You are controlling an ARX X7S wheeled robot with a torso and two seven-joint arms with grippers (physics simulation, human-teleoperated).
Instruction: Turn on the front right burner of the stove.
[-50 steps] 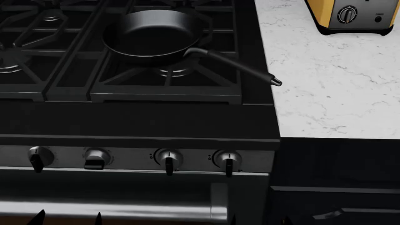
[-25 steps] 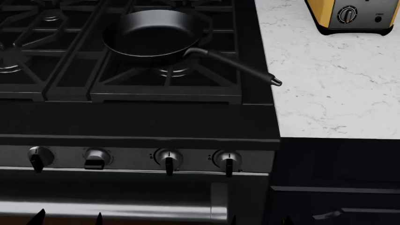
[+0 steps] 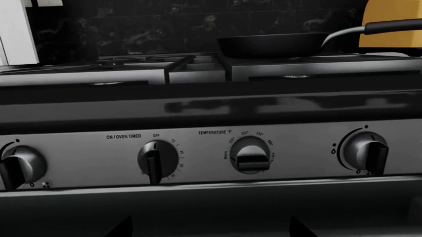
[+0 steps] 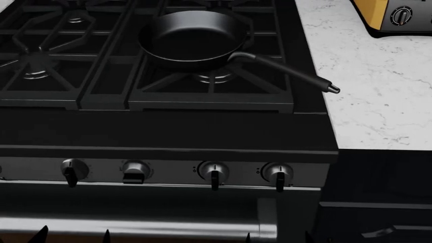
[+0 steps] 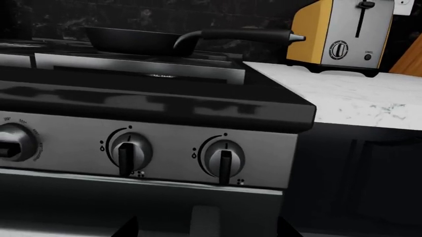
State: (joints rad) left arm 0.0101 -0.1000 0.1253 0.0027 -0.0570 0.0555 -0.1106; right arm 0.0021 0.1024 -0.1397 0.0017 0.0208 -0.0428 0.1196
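Note:
The stove [image 4: 162, 129] fills the head view, a black gas range with cast-iron grates. The front right burner [image 4: 212, 77] shows partly under a black frying pan [image 4: 192, 35]. The steel front strip holds several round knobs; the rightmost knob [image 4: 277, 173] and the one beside it [image 4: 213, 172] point down. My left gripper [image 4: 74, 237] and right gripper [image 4: 278, 238] show only as dark fingertips at the bottom edge, below the knobs. Both are open and empty. The right wrist view shows the two right knobs [image 5: 224, 158] ahead of the right gripper [image 5: 207, 232]. The left gripper [image 3: 211, 232] faces the timer knob [image 3: 155, 160].
The pan's handle [image 4: 290, 73] sticks out to the right over the stove's edge. A white marble counter [image 4: 371, 76] lies to the right, with a yellow toaster [image 4: 398, 15] at the back. A steel bar handle [image 4: 135, 225] runs below the knobs. A dark cabinet [image 4: 378, 192] stands at the right.
The head view has shifted left, so the stove, pan and knobs sit further right in the picture. The fingertips stay at the bottom edge. No knob has turned.

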